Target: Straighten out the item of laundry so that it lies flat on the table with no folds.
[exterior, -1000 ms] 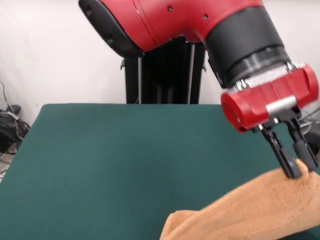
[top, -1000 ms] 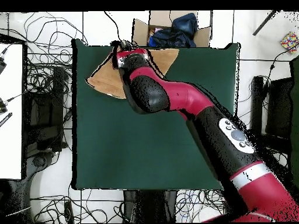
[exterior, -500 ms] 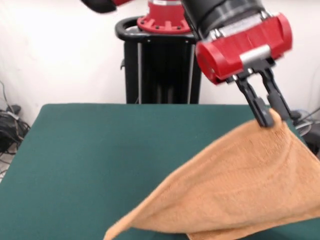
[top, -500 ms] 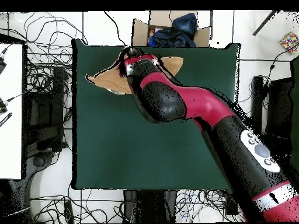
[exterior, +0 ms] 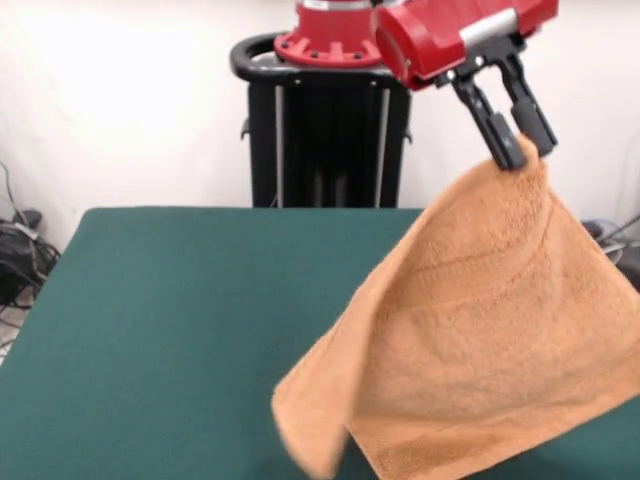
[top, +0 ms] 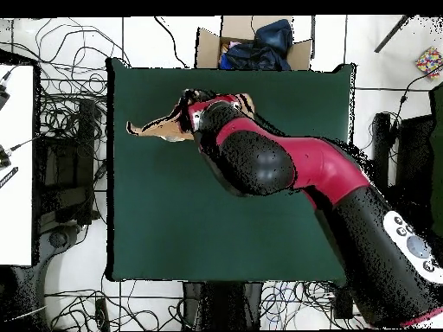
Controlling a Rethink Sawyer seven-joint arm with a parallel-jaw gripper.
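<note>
now that the towel (exterior: 480,340) is lifted higher, pinched by the gripper (exterior: 520,150) at upper right, unfolding is begun.

Robotics lab indicated. Green felt-topped table (top: 156,225) set as work surface, red and black robot arm (top: 285,169) mounted on black pedestal (exterior: 330,130) at table's edge. Tangled cables (top: 73,95) spread over tiled floor all round table. White bench (top: 16,164) placed beside table, open cardboard box (top: 251,43) against table's opposite edge. Plain white wall (exterior: 120,100) seen behind pedestal.
</note>
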